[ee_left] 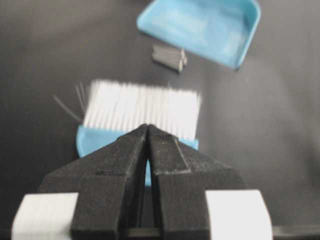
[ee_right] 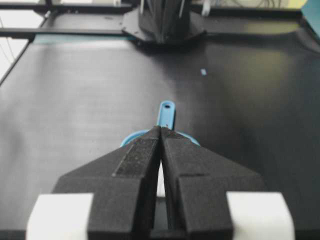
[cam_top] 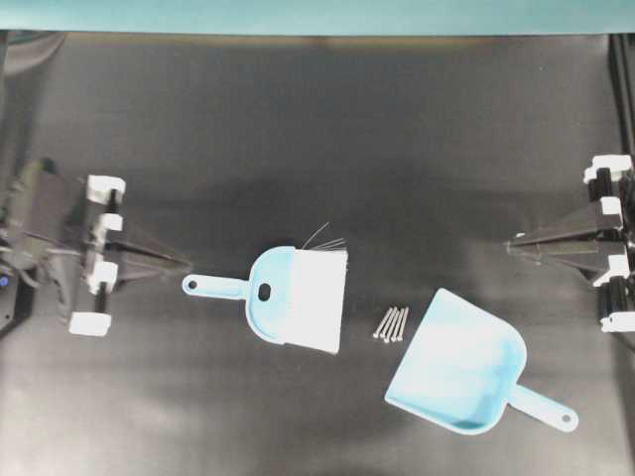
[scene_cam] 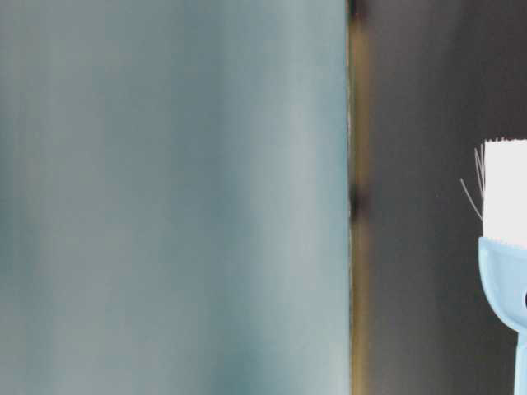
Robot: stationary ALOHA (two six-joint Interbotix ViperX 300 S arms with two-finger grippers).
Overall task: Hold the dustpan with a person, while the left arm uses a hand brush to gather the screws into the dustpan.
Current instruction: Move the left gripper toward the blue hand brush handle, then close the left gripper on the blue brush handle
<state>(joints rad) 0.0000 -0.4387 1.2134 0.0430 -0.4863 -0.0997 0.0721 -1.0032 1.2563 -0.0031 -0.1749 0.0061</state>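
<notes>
At centre table I find the hand brush [cam_top: 298,298] ungrasped, screws [cam_top: 391,323] at its three o'clock beside the dustpan [cam_top: 461,372]; left gripper [cam_top: 179,263] closed empty, so it must open on the handle first.

The overhead cam looked straight down on the whole black table [cam_top: 317,129], far enough back to catch both arms at the side edges. The table-level one looked down from above the table, half its frame blocked by a blurry teal surface [scene_cam: 173,197], with only the hand brush [scene_cam: 504,239] poking in at the right edge. The left wrist cam rode right behind the left gripper [ee_left: 148,131], looking out past its tips at the brush, screws [ee_left: 170,57] and dustpan [ee_left: 200,25] beyond. The right wrist cam did the same behind the right gripper [ee_right: 160,131], facing the opposite arm, so both shared the brush.
</notes>
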